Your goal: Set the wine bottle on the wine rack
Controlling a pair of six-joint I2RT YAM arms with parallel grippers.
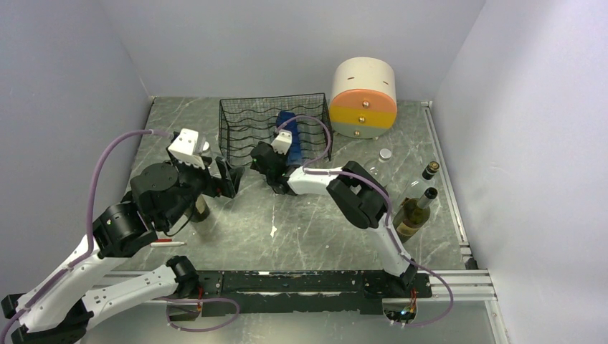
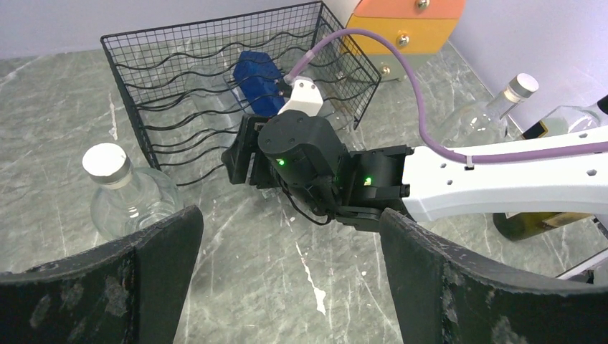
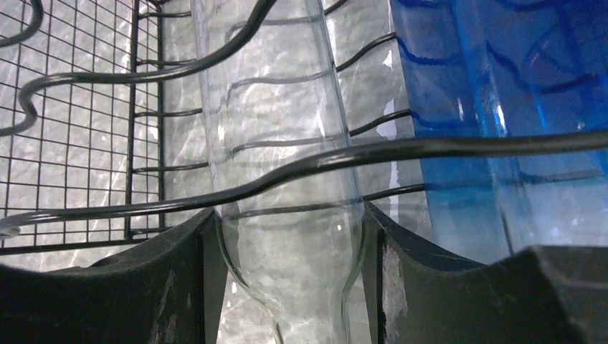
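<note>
Clear wine bottle (image 3: pixel 287 143) is lying body-first in the wine rack (image 1: pixel 247 129), resting in a dip of the wavy wire, just beside a blue bottle (image 3: pixel 502 107) already sitting in the next slot. Neck end is pointing back out toward the arm.

Handling, as a judgement: it is glass, so stiff, smooth and slippery, and breakable if knocked on the wire. It is looking empty, so probably lightish. Best hold is probably the shoulder, where the body is tapering to the neck, since the taper is giving the fingers something to bear against. A grip on the wide belly is looking more likely to slide.

Right claw (image 3: pixel 287 229) is clamped on the bottle at exactly that shoulder, with both fingers (image 3: pixel 172 287) pressing the glass on either side and the front wire crossing just above them. The bottle is running straight ahead from the claw into the rack.

Left claw (image 2: pixel 290 215) is standing wide apart and holding nothing, hovering over the table near the rack front and facing the right arm. A capped clear bottle (image 2: pixel 122 193) is standing just beside its left finger.
</note>
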